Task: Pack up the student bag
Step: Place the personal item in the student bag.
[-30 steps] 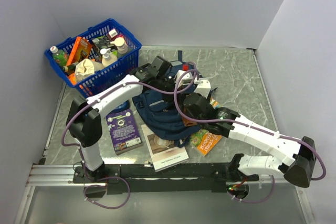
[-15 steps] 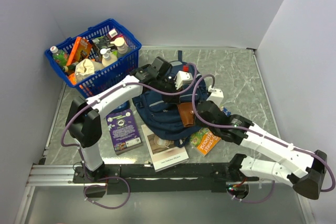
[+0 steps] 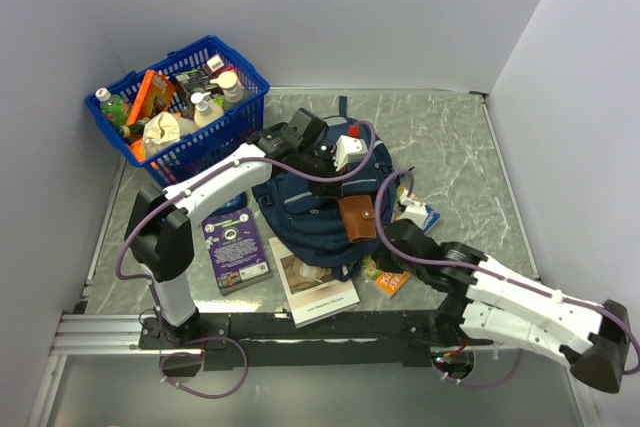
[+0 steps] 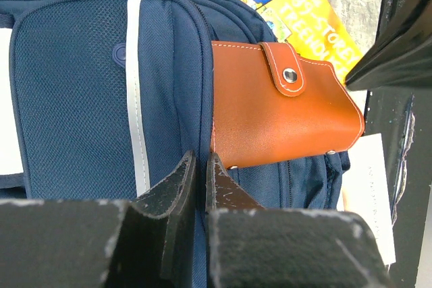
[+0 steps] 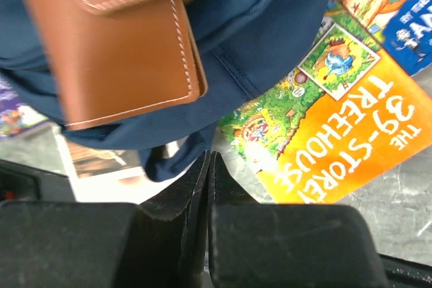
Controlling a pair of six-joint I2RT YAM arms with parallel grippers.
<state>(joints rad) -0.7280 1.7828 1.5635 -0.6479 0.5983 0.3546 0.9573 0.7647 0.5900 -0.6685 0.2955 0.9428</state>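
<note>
The student bag (image 3: 305, 209) lies flat mid-table, navy with a white stripe (image 4: 74, 85). A brown leather wallet (image 3: 357, 218) with a snap flap rests on its right side, its left edge tucked against a pocket seam (image 4: 283, 112). My left gripper (image 3: 337, 165) is over the bag's middle, its jaws (image 4: 200, 158) pinched on a fold of navy fabric beside the wallet. My right gripper (image 3: 388, 251) hovers off the bag's near right corner. Its fingers are pressed together with nothing between them (image 5: 210, 156), below the wallet (image 5: 115, 45).
A blue plastic basket (image 3: 250, 82) full of bottles and packets stands at the back left. An orange Treehouse book (image 5: 337, 133) lies by the bag's right corner, with a blue book (image 3: 418, 211) beyond it. A purple book (image 3: 238, 247) and a white one (image 3: 318, 289) lie near the front.
My right gripper let go of the brown wallet, leaving it on the bag. It then drew back toward the near right and shut. The left arm stayed put.
</note>
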